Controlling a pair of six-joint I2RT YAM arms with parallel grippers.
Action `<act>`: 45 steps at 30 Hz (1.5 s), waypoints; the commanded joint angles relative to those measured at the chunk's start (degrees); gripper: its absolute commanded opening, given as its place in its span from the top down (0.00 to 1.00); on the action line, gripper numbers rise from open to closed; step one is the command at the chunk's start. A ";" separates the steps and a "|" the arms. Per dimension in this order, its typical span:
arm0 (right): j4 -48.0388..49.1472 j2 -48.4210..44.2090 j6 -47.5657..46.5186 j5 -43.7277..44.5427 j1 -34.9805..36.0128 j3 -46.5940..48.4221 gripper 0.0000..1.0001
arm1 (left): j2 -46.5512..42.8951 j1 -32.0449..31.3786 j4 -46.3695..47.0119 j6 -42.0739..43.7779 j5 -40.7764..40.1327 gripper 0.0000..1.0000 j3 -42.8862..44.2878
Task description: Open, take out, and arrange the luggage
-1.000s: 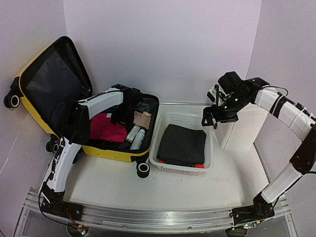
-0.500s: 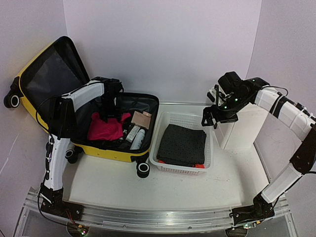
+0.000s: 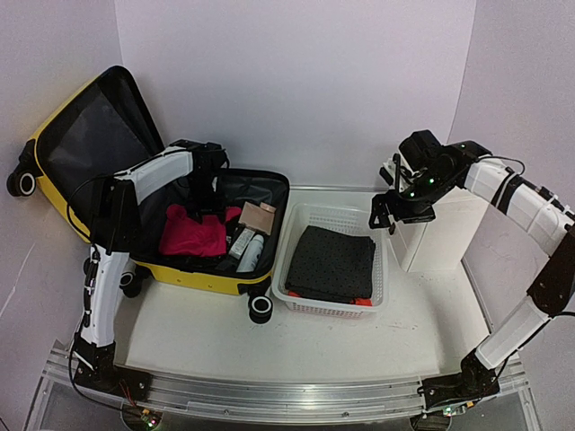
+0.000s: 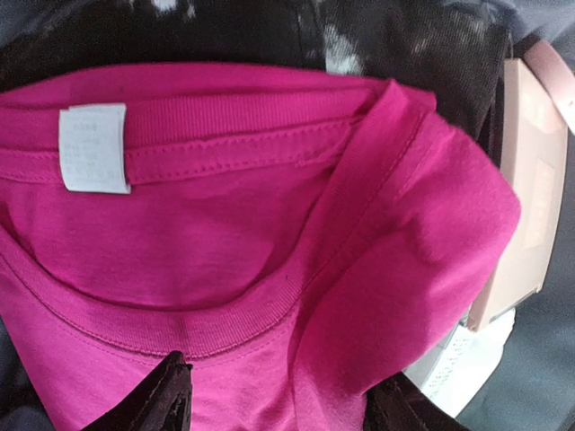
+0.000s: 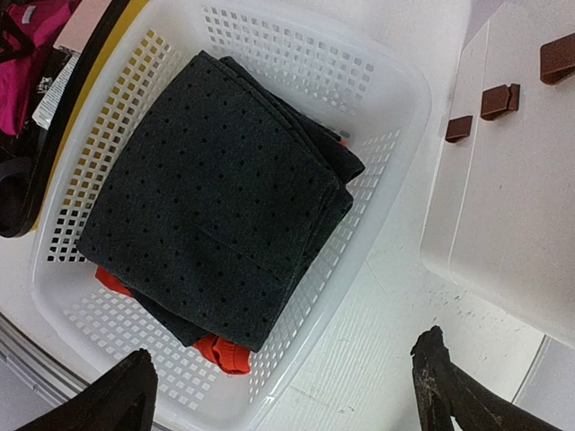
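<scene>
Small yellow hard-shell luggage (image 3: 202, 272) lies open at my ten o'clock.
It holds a pink cotton shirt (image 4: 225, 224); my left gripper (image 4: 283, 391) straddles it half-spread, grip unclear. At its three o'clock, a white perforated plastic basket (image 5: 269, 36) holds folded black dotted cloth (image 5: 207, 197); my right gripper (image 5: 283, 386) hangs above, wide, empty.

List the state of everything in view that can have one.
luggage, open, lid raised.
pink shirt, crumpled inside the luggage.
basket, holding the dark cloth.
dark cloth, folded, on top of an orange item.
cabinet, drawers look shut.
left gripper, open above the pink shirt.
right gripper, open, empty, by the basket.
</scene>
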 commanded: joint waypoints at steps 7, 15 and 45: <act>0.40 0.32 -0.02 -0.87 -0.50 0.10 0.02 | 2.81 -5.10 -0.04 -1.68 -11.60 0.39 5.03; 0.40 0.41 0.20 -1.23 -0.55 0.01 0.02 | 4.38 -5.85 -0.77 -0.27 -14.82 0.47 6.34; 0.39 0.22 0.81 -1.42 -0.63 0.28 0.02 | 9.27 -5.94 -2.18 1.45 -16.45 0.48 10.05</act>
